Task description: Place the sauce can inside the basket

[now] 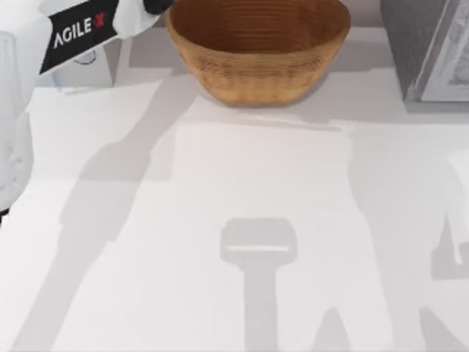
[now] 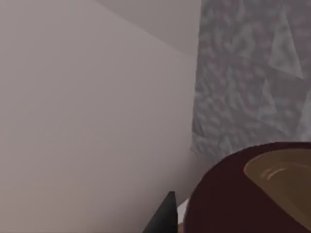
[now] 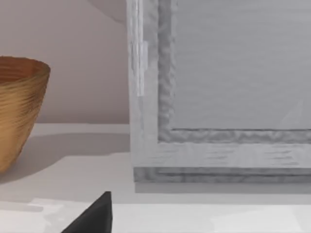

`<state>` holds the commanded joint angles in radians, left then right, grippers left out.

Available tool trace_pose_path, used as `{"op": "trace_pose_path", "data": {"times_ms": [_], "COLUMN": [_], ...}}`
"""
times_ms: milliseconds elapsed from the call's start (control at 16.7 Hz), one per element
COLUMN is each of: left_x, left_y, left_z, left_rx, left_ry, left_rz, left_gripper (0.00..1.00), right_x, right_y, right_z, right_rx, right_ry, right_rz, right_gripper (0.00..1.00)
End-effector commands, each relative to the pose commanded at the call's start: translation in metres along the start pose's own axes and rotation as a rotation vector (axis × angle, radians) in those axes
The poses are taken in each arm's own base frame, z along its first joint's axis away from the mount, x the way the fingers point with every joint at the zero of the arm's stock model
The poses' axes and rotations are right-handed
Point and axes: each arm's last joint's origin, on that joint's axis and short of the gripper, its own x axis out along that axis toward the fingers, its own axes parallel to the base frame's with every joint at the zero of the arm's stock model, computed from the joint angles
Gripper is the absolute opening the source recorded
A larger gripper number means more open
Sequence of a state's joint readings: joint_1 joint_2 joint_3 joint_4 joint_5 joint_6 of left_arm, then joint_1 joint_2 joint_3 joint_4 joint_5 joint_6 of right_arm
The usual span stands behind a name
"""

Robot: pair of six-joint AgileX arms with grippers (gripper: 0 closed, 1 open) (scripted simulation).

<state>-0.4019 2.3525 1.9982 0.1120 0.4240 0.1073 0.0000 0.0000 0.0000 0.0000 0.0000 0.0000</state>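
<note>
The tan woven basket (image 1: 258,55) stands at the back middle of the table, and its wall (image 3: 19,111) also appears in the right wrist view. My left arm reaches in from the back left, with my left gripper (image 1: 157,6) at the basket's left rim. In the left wrist view the sauce can's dark maroon lid (image 2: 228,194) sits right against a dark fingertip (image 2: 163,216), so the gripper is shut on the can. My right gripper (image 3: 95,218) is out of sight in the top view.
A grey box-like cabinet (image 1: 425,51) stands at the back right, close to the basket; its face (image 3: 218,97) looms in the right wrist view. The white tabletop (image 1: 234,220) carries only arm shadows in front of the basket.
</note>
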Motion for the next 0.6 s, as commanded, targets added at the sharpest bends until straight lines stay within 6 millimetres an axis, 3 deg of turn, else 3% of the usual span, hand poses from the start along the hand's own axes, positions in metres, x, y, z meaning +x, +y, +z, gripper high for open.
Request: {"op": "trace_pose_path", "data": {"times_ms": [240, 600], "left_x": [0.0, 0.0], "left_y": [0.0, 0.0], "left_z": [0.0, 0.0], "left_rx": [0.0, 0.0], "left_ry": [0.0, 0.0], "left_rz": [0.0, 0.0], "left_gripper": [0.98, 1.0], "right_x": [0.0, 0.0], "right_y": [0.0, 0.0], "right_z": [0.0, 0.0], "right_rx": [0.0, 0.0], "right_ry": [0.0, 0.0], "right_rz": [0.0, 0.0], "right_gripper": [1.0, 1.0]}}
